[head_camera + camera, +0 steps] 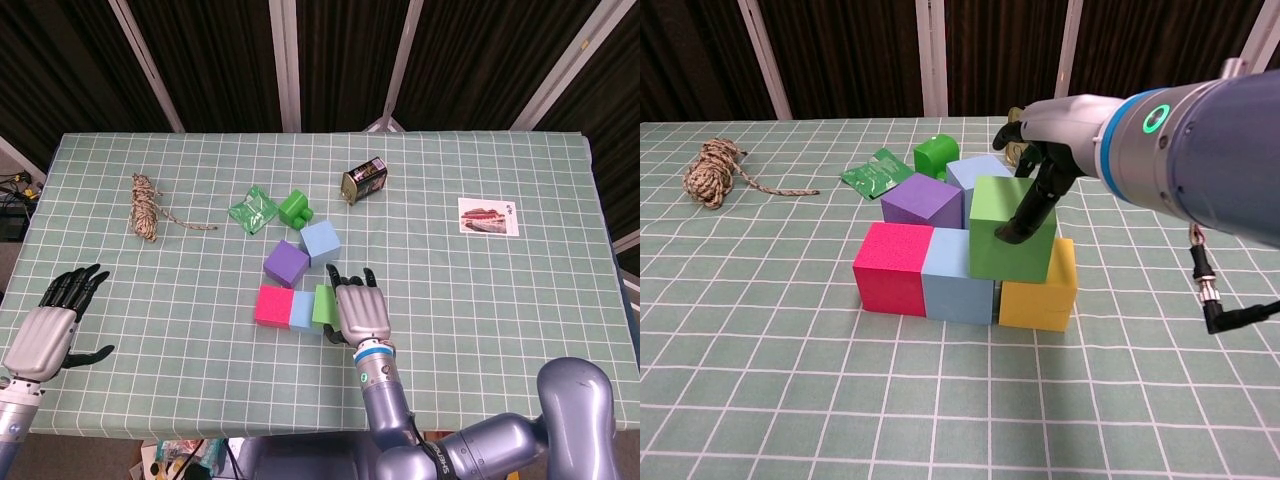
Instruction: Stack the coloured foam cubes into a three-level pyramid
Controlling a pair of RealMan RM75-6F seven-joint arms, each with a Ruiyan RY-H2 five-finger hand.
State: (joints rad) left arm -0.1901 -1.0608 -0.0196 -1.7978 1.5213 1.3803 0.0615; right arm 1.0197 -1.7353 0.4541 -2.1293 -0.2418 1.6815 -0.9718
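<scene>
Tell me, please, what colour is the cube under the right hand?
Green cube, held by the right hand; the chest view shows it best.

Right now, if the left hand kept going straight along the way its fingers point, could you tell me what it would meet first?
Probably nothing: the left hand points up the table's left side, over bare checked cloth. The rope bundle lies off to the right of that line, though depth is uncertain.

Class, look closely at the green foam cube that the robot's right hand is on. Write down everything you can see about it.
The green foam cube is a bright green block with a matt, slightly grainy surface, like sponge foam, and clean square edges. It sits on the second level, straddling the light blue cube and the yellow cube of the bottom row. It leans slightly rather than lying flat. The right hand grips it from above, dark fingertips pressed on its front face. In the head view the hand covers most of it.
</scene>
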